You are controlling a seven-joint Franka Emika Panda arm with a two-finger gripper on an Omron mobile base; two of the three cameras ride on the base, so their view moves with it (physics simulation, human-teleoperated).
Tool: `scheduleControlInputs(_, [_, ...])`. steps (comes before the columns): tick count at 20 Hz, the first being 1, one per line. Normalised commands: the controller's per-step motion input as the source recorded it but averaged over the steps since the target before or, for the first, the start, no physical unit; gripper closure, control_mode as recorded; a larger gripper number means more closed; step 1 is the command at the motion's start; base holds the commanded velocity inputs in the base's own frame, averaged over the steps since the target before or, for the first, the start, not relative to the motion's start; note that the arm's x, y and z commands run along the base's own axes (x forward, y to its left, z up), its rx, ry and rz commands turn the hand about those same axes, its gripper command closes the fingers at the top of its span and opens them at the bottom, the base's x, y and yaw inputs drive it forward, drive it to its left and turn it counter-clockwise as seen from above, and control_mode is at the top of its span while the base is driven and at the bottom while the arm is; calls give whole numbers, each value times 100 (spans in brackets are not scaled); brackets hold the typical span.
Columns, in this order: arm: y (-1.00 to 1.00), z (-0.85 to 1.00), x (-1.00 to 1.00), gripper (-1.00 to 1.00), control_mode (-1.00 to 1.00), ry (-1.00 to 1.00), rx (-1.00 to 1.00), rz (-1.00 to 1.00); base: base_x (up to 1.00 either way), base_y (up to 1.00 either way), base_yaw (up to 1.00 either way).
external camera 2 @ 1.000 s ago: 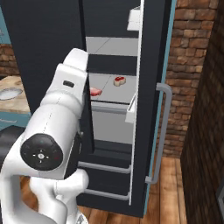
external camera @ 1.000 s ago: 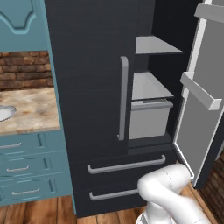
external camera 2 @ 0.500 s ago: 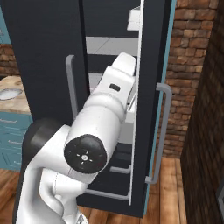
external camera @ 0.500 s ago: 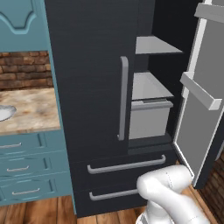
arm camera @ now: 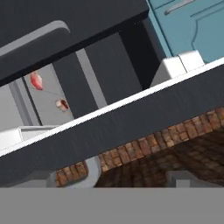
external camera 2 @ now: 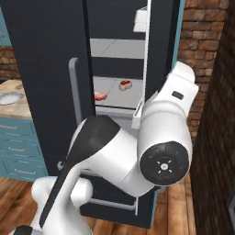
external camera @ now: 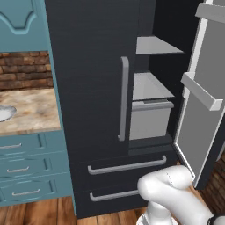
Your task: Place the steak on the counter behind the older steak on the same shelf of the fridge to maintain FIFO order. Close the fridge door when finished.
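Evidently the placing is done and the remaining step, judged from how things lie, is closing the fridge [external camera: 88,88]. Nearest in the right base view, the arm's white elbow bulks beside the outer face of the open right door [external camera 2: 160,55]. To do the step well, the arm should meet that door on its outer face, well out from the hinge, and push in a steady arc until the door seats against the cabinet, with the wrist kept clear of the door's long grey handle [arm camera: 83,168].

Beyond the arm, the right base view looks through the door gap to the shelf [external camera 2: 114,85], where the steak [external camera 2: 125,84], red with a pale rim, lies farther in than the older steak [external camera 2: 100,95], the flat pink slab near the front edge; the two lie apart. The left base view, by contrast, gives the shelf bare, since its angle hides the meat, but it alone offers the grey drawer [external camera: 149,116] under the shelf, the inner door bins [external camera: 202,90], and the tan countertop [external camera: 26,112] to the left. The hand view, strongly rolled, looks along the door's edge and catches both steaks small inside. Whether the claw is released or clenched cannot be told; its tips are not distinguishable.
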Motion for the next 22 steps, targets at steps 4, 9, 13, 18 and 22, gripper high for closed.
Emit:
scheduleControlInputs(4, [-10, -36, 67, -100, -100, 2, 0, 10, 0, 0, 0])
scheduleControlInputs(9, [-21, -24, 66, -100, -100, 0, 0, 13, 0, 0, 0])
scheduleControlInputs(13, [-28, -41, 75, -100, -100, 6, 0, 13, 0, 0, 0])
scheduleControlInputs(18, [-35, -24, 73, -100, -100, 2, 0, 18, 0, 0, 0])
scheduleControlInputs(22, [-5, -17, 26, -100, -100, 0, -8, 20, 0, 0, 0])
